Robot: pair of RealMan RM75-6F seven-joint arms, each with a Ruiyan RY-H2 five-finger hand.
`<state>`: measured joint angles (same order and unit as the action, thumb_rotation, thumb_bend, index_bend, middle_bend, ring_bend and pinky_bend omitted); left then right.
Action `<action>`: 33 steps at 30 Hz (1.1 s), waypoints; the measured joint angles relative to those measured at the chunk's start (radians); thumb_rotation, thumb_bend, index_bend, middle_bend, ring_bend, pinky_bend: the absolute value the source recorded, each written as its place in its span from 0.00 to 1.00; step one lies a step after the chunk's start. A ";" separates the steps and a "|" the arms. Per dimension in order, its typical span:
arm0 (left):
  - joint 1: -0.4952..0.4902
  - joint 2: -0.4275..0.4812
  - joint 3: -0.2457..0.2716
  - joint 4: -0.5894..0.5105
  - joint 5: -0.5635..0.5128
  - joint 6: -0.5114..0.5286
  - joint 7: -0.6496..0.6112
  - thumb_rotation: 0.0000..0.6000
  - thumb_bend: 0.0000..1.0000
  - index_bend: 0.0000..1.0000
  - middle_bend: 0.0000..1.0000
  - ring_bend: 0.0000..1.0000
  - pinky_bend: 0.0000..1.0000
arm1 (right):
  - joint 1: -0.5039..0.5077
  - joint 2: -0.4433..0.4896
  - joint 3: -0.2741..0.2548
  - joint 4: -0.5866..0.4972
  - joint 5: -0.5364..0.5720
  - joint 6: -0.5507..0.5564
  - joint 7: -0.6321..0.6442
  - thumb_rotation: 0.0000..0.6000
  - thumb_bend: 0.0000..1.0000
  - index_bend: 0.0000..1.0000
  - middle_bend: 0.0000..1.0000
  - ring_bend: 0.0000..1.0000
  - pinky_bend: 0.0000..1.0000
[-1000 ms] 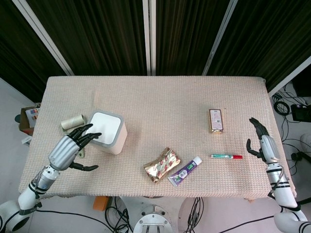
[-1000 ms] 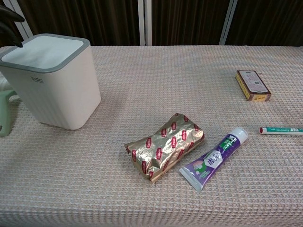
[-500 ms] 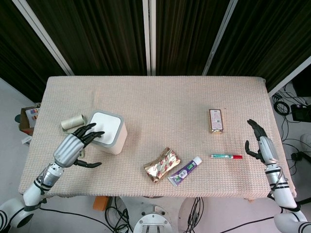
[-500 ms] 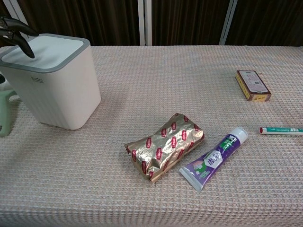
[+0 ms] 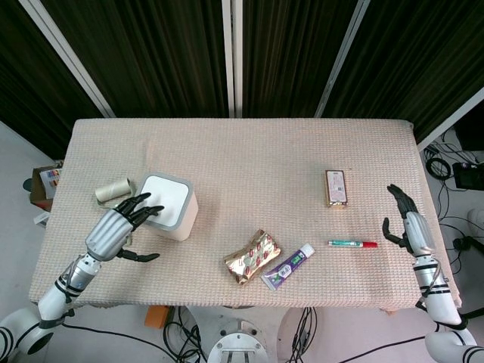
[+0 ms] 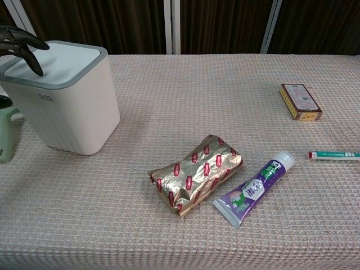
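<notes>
On the beige woven tablecloth [image 5: 249, 159], my left hand [image 5: 113, 227] rests spread fingertips [image 6: 25, 45] on the white square lidded bin [image 5: 168, 206], holding nothing. My right hand [image 5: 408, 225] hangs with fingers apart near the red-capped green pen [image 5: 352, 243].

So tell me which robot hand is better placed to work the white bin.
Left. The left robot hand has its fingertips over the white bin lid's edge. The right robot hand sits across the table, beyond the pen.

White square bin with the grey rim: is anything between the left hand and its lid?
Nothing visible. The left hand is spread open, its fingertips over the lid edge of the white square bin with the grey rim; contact is unclear.
</notes>
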<state>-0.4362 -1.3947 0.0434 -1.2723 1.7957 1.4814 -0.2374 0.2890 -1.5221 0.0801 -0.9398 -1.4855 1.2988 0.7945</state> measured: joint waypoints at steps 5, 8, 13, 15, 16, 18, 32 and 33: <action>0.004 -0.003 -0.015 0.003 0.009 0.043 0.027 0.33 0.09 0.18 0.34 0.09 0.24 | -0.002 0.001 0.003 0.004 -0.002 0.007 0.007 1.00 0.58 0.00 0.00 0.00 0.00; 0.012 0.001 -0.039 -0.001 0.012 0.103 0.053 0.40 0.09 0.19 0.30 0.09 0.24 | -0.003 0.005 0.004 -0.001 -0.003 0.010 0.012 1.00 0.57 0.00 0.00 0.00 0.00; 0.054 0.052 -0.059 -0.059 -0.008 0.164 0.095 0.42 0.09 0.19 0.25 0.09 0.24 | -0.009 0.015 0.001 -0.014 -0.012 0.027 0.012 1.00 0.56 0.00 0.00 0.00 0.00; 0.083 0.069 -0.056 -0.071 -0.017 0.187 0.105 0.45 0.09 0.20 0.25 0.10 0.24 | -0.017 0.015 -0.003 -0.013 -0.019 0.048 -0.006 1.00 0.54 0.00 0.00 0.00 0.00; 0.108 0.077 -0.051 -0.073 -0.025 0.205 0.109 0.46 0.09 0.20 0.25 0.10 0.24 | -0.021 0.014 -0.005 -0.011 -0.023 0.061 -0.019 1.00 0.53 0.00 0.00 0.00 0.00; 0.148 0.084 -0.042 -0.064 -0.043 0.228 0.111 0.48 0.09 0.22 0.25 0.11 0.24 | -0.036 0.008 -0.010 0.000 -0.029 0.092 -0.064 1.00 0.49 0.00 0.00 0.00 0.00; 0.353 0.125 0.062 0.010 -0.240 0.117 0.039 0.38 0.09 0.15 0.10 0.07 0.22 | -0.276 -0.010 -0.084 -0.031 -0.003 0.271 -0.546 1.00 0.35 0.00 0.00 0.00 0.00; 0.356 0.124 0.062 0.011 -0.235 0.122 0.040 0.37 0.09 0.15 0.10 0.07 0.22 | -0.285 -0.005 -0.087 -0.044 -0.004 0.285 -0.552 1.00 0.35 0.00 0.00 0.00 0.00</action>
<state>-0.0798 -1.2712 0.1049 -1.2610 1.5606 1.6037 -0.1973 0.0039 -1.5266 -0.0073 -0.9839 -1.4896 1.5833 0.2420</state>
